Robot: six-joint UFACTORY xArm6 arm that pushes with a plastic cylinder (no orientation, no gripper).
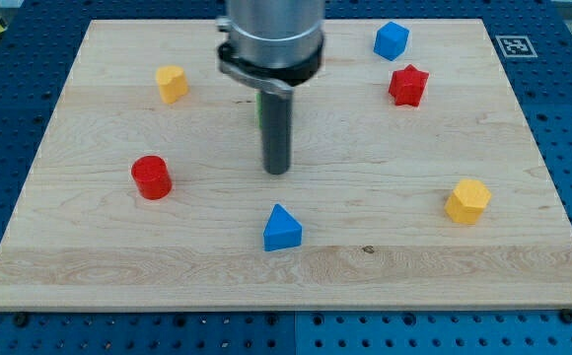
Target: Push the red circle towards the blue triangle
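Observation:
The red circle (152, 177) stands on the wooden board at the view's left, a little below mid-height. The blue triangle (282, 229) lies below the middle of the board, to the right of and lower than the red circle. My tip (277, 171) is moving near the middle of the board, above the blue triangle and well to the right of the red circle, touching neither.
A yellow block (172, 83) sits at upper left, a blue cube (392, 40) at upper right, a red star (408, 86) below it, and a yellow hexagon (467, 201) at right. A green block (258, 110) is mostly hidden behind the rod. The board's edge (286, 306) runs along the bottom.

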